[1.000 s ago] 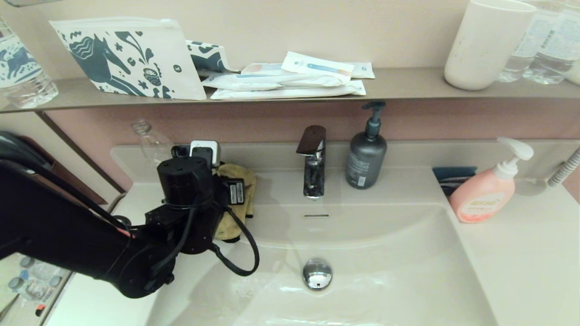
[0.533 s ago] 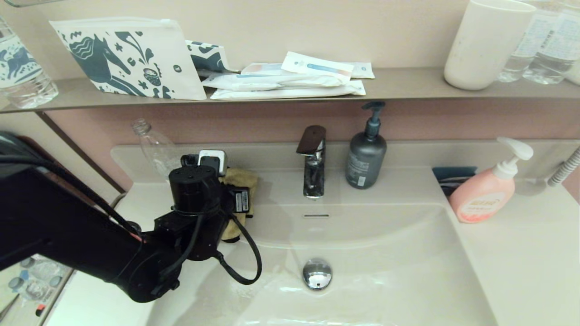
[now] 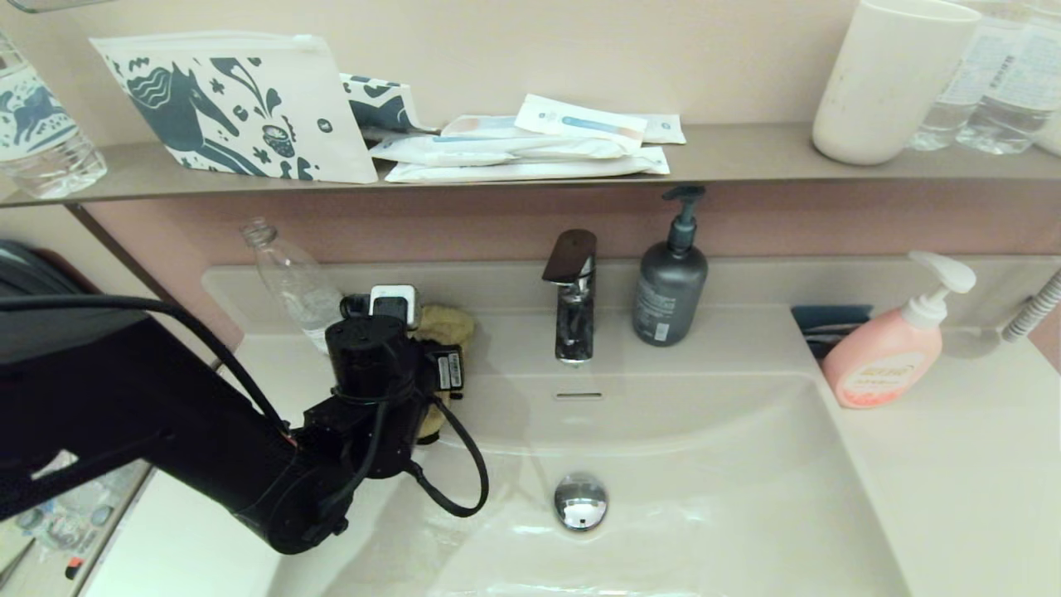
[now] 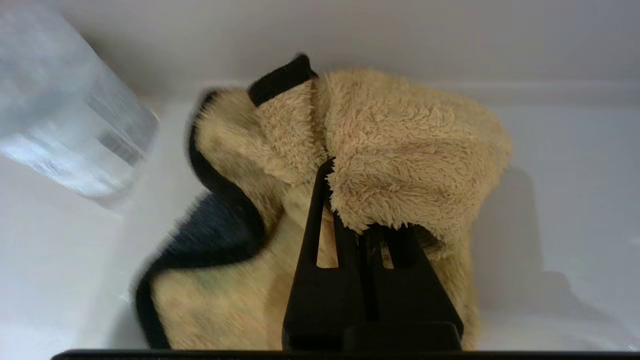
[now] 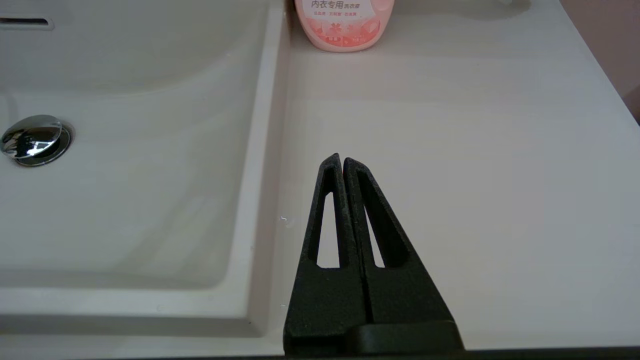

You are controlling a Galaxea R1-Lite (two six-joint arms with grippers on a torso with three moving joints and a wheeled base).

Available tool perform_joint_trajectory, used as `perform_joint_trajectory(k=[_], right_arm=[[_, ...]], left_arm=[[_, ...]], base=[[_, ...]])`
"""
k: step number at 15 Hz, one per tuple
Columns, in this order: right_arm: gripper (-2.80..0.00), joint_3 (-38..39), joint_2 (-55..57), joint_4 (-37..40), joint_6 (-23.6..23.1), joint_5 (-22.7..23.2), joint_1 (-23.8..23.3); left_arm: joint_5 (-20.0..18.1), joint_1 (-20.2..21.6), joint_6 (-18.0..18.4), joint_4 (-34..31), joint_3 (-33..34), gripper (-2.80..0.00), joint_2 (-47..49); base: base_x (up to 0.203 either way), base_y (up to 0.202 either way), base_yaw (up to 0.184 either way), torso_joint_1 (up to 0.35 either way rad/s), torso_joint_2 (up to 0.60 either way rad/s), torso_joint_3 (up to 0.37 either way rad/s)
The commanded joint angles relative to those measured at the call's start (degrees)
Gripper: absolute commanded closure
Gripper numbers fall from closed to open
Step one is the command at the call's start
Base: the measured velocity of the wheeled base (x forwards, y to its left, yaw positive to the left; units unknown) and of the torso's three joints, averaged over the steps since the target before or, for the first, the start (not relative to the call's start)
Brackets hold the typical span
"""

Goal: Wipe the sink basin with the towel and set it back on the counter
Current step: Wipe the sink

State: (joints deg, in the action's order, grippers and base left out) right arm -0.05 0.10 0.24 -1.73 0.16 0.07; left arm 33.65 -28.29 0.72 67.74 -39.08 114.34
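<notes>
Towel (image 4: 400,150): mustard-yellow fluffy cloth with black edging, bunched at the back-left corner of the desk, just beside a clear plastic bottle (image 3: 290,278).
Left hand (image 4: 327,170): closed on a fold of the towel; the left wrist view shows the two black fingers pressed together with pile spilling over their tips.
Head view of the left hand: the arm's black wrist body covers the fingers, so only the towel's upper edge (image 3: 448,319) and a lower scrap show past it.
Left wrist view only: the towel's black reverse side turned up along one fold, a black tab sticking up at its far edge, and the bottle's ribbed wall close to the cloth.
Right hand (image 5: 342,161): closed, holding nothing, hovering over the bare desk (image 5: 450,150) to the right of the sink basin; not seen in the head view.
Sink basin (image 3: 704,464): cream-white, with a chrome drain plug (image 3: 580,500) and a slot overflow (image 3: 578,395) below the faucet (image 3: 572,294).
Right wrist view and head view: the basin's raised right rim and the pink pump bottle's printed label (image 5: 345,22).
Head view only: a grey pump bottle (image 3: 670,282), a shelf (image 3: 746,157) with a patterned pouch (image 3: 240,108), flat packets and a white cup (image 3: 891,79).
</notes>
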Motion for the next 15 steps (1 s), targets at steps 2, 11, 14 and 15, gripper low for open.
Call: perform_joint_trajectory(k=[2,11,14,15], right_arm=[[0.0,0.01,-0.01,0.02,-0.03,0.02,0.01],[0.0,0.04,-0.01,0.02,-0.03,0.02,0.01],[0.0,-0.04,-0.01,0.02,-0.03,0.02,0.01],[0.0,-0.04,-0.01,0.02,-0.03,0.02,0.01]], left_arm=[[0.8,-1.31,-0.54,0.2,-0.02,0.0,1.22],[3.23,-6.42,-1.51,-0.23,-3.99,0.0,5.37],[4.63,-8.5,-1.67,-2.15,-6.06,0.0,5.37],[5.01,-9.06,-1.69,-3.0,-6.73,0.0,5.37]], base=[[0.0,0.0,0.0,0.0,0.0,0.0],[0.0,0.0,0.0,0.0,0.0,0.0],[0.0,0.0,0.0,0.0,0.0,0.0],[0.0,0.0,0.0,0.0,0.0,0.0]])
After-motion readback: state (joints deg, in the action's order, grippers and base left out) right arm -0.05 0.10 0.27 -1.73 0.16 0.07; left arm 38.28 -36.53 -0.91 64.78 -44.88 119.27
